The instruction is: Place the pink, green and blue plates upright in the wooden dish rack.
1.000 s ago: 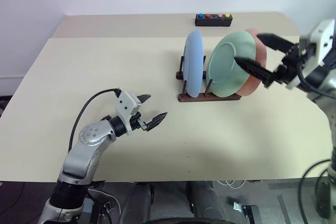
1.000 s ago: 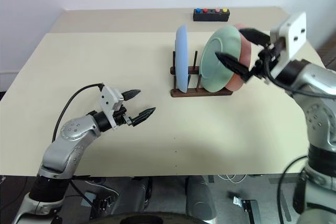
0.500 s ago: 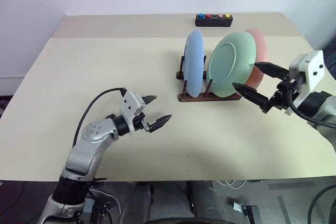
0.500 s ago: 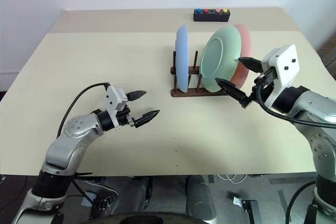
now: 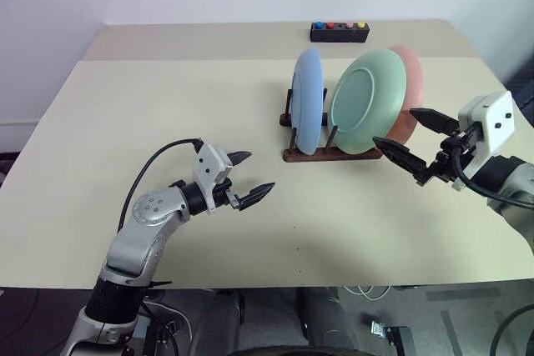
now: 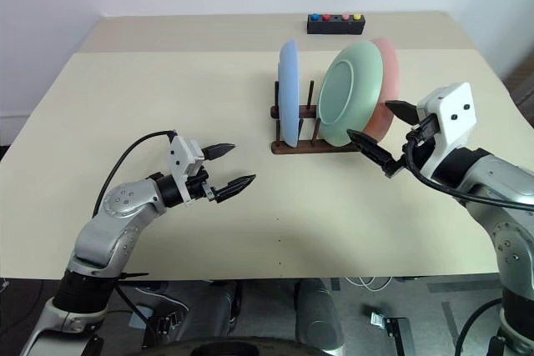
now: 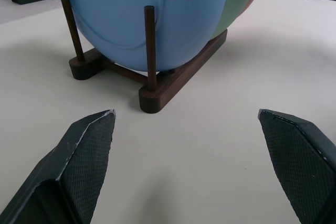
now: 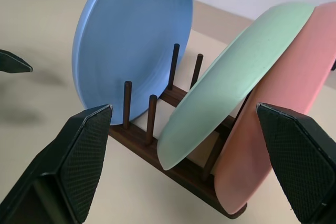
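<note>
rack [image 5: 334, 153] holds blue plate [image 5: 308, 99], green plate [image 5: 368, 101], pink plate [image 5: 406, 93] up between pegs | right gripper [image 5: 413, 143] wide, empty, beside green plate | left gripper [image 5: 247, 178] wide, empty, well apart; job looks done

Two head views looking forward and down over the table [image 5: 167, 122], nearly the same scene, left wrist view low and close facing the wooden dish rack [image 7: 173, 77] end-on, right wrist view close from the opposite side, both sharing the blue plate [image 8: 134, 40]
</note>
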Robot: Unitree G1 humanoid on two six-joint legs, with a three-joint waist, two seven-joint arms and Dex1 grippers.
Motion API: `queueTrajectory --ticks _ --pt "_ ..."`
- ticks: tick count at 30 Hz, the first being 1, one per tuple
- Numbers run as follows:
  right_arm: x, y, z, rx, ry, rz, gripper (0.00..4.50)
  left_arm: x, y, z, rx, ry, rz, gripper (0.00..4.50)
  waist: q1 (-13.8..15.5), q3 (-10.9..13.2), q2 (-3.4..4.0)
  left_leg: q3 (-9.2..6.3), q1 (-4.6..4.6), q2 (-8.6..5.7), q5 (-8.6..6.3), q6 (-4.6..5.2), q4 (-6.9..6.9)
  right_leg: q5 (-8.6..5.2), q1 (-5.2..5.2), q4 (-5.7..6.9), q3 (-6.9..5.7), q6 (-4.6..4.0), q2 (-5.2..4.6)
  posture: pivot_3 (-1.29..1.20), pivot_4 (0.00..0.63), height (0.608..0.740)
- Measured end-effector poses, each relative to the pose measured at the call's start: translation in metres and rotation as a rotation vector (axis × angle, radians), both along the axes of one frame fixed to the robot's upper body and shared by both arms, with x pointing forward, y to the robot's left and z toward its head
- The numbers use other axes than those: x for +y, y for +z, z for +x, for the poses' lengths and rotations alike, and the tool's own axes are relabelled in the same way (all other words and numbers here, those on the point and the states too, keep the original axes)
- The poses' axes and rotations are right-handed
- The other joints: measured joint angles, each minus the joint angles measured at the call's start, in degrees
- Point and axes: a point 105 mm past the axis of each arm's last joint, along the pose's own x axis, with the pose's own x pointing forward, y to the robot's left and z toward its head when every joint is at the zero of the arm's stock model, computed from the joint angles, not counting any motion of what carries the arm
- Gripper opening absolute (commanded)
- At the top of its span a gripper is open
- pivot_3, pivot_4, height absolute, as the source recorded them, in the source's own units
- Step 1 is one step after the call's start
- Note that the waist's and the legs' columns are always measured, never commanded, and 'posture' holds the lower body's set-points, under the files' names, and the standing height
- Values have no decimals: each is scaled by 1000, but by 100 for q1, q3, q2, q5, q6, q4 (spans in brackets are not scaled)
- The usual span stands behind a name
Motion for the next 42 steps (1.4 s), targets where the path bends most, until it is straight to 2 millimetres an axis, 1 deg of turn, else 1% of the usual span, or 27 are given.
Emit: queueTrajectory --ticks 3,8,13,16,17,18,19,20,22,23,26,30,36,42 --pt "4 -5 1 17 13 -1 4476 0 0 0 0 0 -1 4500 0 0 0 0 0 0 0 0 0 0 0 0 0 0 0 0 150 740" --pt "6 -6 1 19 18 -2 4476 0 0 0 0 1 0 4500 1 0 0 0 0 0 0 0 1 0 0 0 0 0 0 0 150 740" --pt "11 -7 -4 19 49 -14 4476 0 0 0 0 2 0 4500 1 0 0 0 0 0 0 0 1 0 1 0 0 0 0 0 150 740" --pt "7 -6 -7 17 49 -8 3640 0 0 0 0 1 0 4500 4 0 0 0 0 0 0 0 1 0 1 0 0 0 0 0 150 740" --pt "5 -4 -8 12 47 -4 3087 0 0 0 0 1 0 4500 5 0 0 0 0 0 0 0 1 0 2 0 0 0 0 0 150 740" --pt "3 -2 -9 6 43 -2 2684 0 0 0 0 1 0 4500 5 0 0 0 0 0 0 0 1 0 2 0 0 0 0 0 150 740" --pt "1 0 -10 2 40 -1 2083 0 0 0 0 1 0 4500 5 0 0 0 0 0 0 0 1 0 2 0 0 0 0 0 150 740" --pt "-2 2 -11 -4 33 -3 1610 0 0 0 0 1 0 4500 5 0 0 0 0 0 0 0 1 0 2 0 0 0 0 0 150 740" --pt "-5 5 -12 -14 22 -17 506 0 0 0 0 0 0 4500 4 0 0 0 1 0 0 0 1 0 2 0 0 0 0 0 150 740" --pt "-7 7 -12 -17 17 -26 64 0 0 0 1 0 0 4500 4 0 0 0 1 0 0 0 1 0 2 0 0 0 0 0 150 740" --pt "-12 10 -11 -33 -16 -59 64 0 0 0 1 -2 0 4500 4 0 0 0 1 0 0 0 1 0 2 0 0 0 0 0 150 740" --pt "-20 15 -8 -62 -74 -163 64 -2 -1 -1 4 -9 0 4500 5 -1 -1 0 1 0 0 0 1 0 2 0 0 0 0 0 150 740" --pt "-20 -5 -4 -19 -89 -255 64 -3 -2 -1 7 -9 0 4500 4 -1 -1 0 1 0 0 0 1 0 2 -1 0 0 0 0 150 740" --pt "-14 -12 1 -22 -77 -298 64 -3 -1 -1 5 -12 -1 4500 2 -1 -1 0 1 0 0 0 1 0 2 -1 0 0 0 0 150 740"
